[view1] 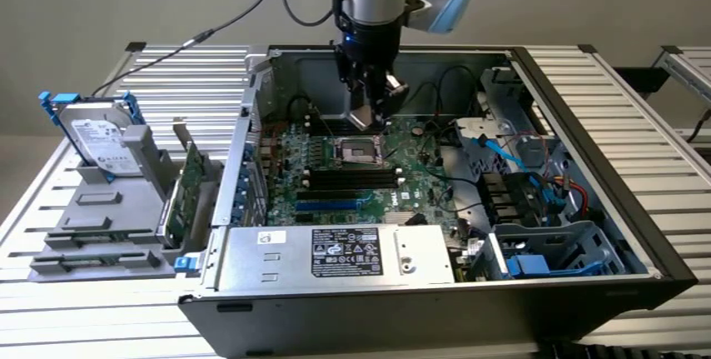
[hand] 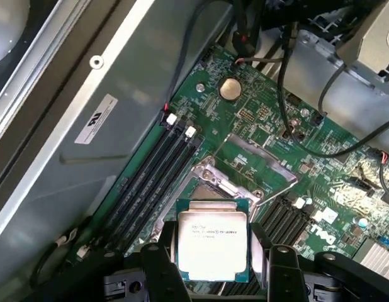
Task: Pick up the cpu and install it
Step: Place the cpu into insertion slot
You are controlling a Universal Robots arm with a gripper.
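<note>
A pale wall stood behind a slatted metal worktop [view1: 67, 326] that carried an open computer case [view1: 444, 326].

In the exterior view, the arm came down from the top into the case. Its pincer [view1: 367, 116] hung just above the green motherboard [view1: 333, 188], over the square processor socket [view1: 362, 152]. The cpu [view1: 365, 117] showed as a small silver plate at the pincer's tip, clear of the board. A silver power supply [view1: 333, 255] sat along the near side of the case. Outside the case, toward the exterior view's left, a grey rack [view1: 100, 230] held a labelled hard drive [view1: 98, 138] in a blue bracket, standing on edge. A long green circuit card [view1: 189, 180] stood between the rack and the case.

In the wrist view, the pincer [hand: 213, 269] was pinching the cpu [hand: 211, 245] by two opposite edges. One black finger [hand: 158, 264] pressed against each side. The chip's silver-grey top, with faint printing, faced the camera. Beyond it lay the open socket [hand: 235, 179] with its metal frame. Black memory slots [hand: 157, 170] ran beside the socket, and a round coin battery [hand: 230, 88] lay farther off on the board.
</note>
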